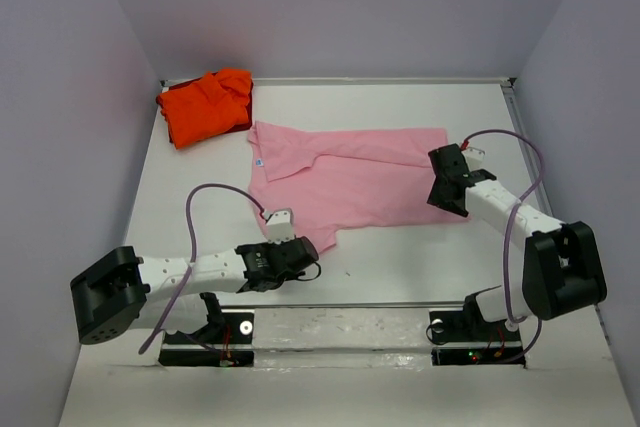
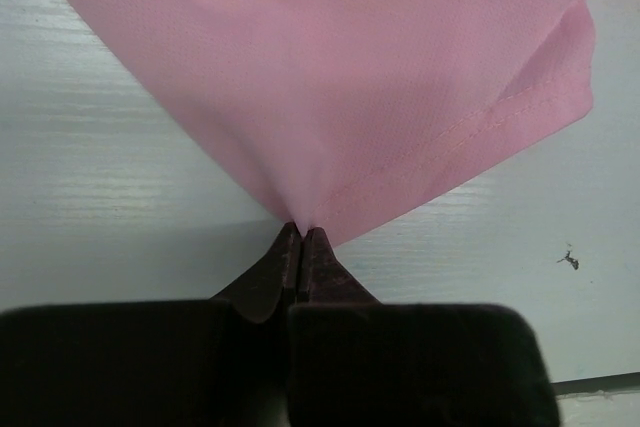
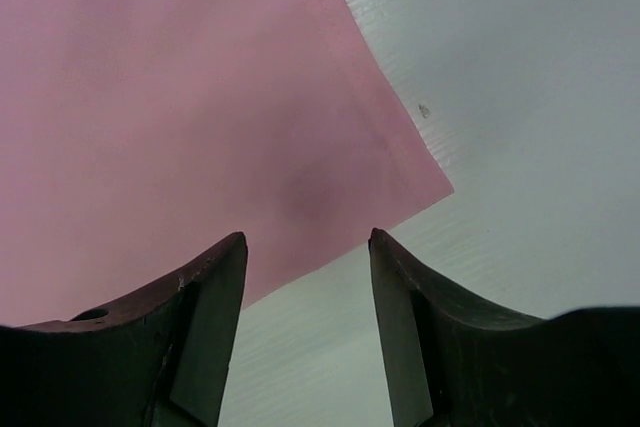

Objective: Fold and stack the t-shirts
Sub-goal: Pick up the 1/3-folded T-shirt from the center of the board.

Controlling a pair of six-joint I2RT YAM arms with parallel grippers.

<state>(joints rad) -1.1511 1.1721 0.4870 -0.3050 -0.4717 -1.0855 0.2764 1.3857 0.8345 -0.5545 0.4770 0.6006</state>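
The light pink t-shirt [image 1: 345, 182] lies partly folded in the middle of the white table. My left gripper [image 1: 312, 250] is at its near left corner and is shut on a pinch of the pink cloth [image 2: 330, 97], seen at the fingertips in the left wrist view [image 2: 302, 230]. My right gripper [image 1: 445, 199] is open and empty at the shirt's right edge; its fingers [image 3: 215, 277] hover over the pink corner [image 3: 400, 177]. The orange-red t-shirt [image 1: 205, 107] lies roughly folded at the far left corner.
A white table [image 1: 380, 257] walled by grey panels. A raised rail runs along the near edge above the arm bases [image 1: 340, 305]. Purple cables loop off both arms [image 1: 205, 192].
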